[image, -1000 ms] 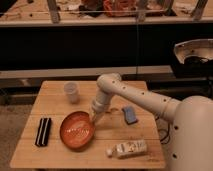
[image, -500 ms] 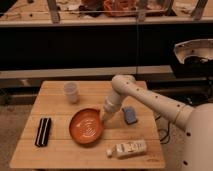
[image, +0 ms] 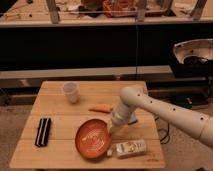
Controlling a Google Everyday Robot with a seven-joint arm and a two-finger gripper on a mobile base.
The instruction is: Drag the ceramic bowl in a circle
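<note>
Ceramic bowl [image: 93, 139], a wide, shallow, glossy orange-red round dish, sits on the slatted light wooden table [image: 55, 111], toward the table's 6 o'clock edge. The gripper [image: 112, 131] at the end of the white robot arm [image: 165, 112] points down at the bowl's 3 o'clock rim and meets it there. Whether it is clenched on the rim or merely pressing against it cannot be told.

At the bowl's 11 o'clock, well apart, stands a small translucent white cup [image: 71, 92]. A thin orange stick-shaped piece [image: 101, 108] lies at the bowl's 12 o'clock. A flat black rectangular object [image: 43, 131] lies at its 9 o'clock, apart from it. A white printed carton [image: 129, 148] lies on its side just beside the bowl at 4 o'clock. A small blue item [image: 133, 120] shows partly behind the arm's wrist.
</note>
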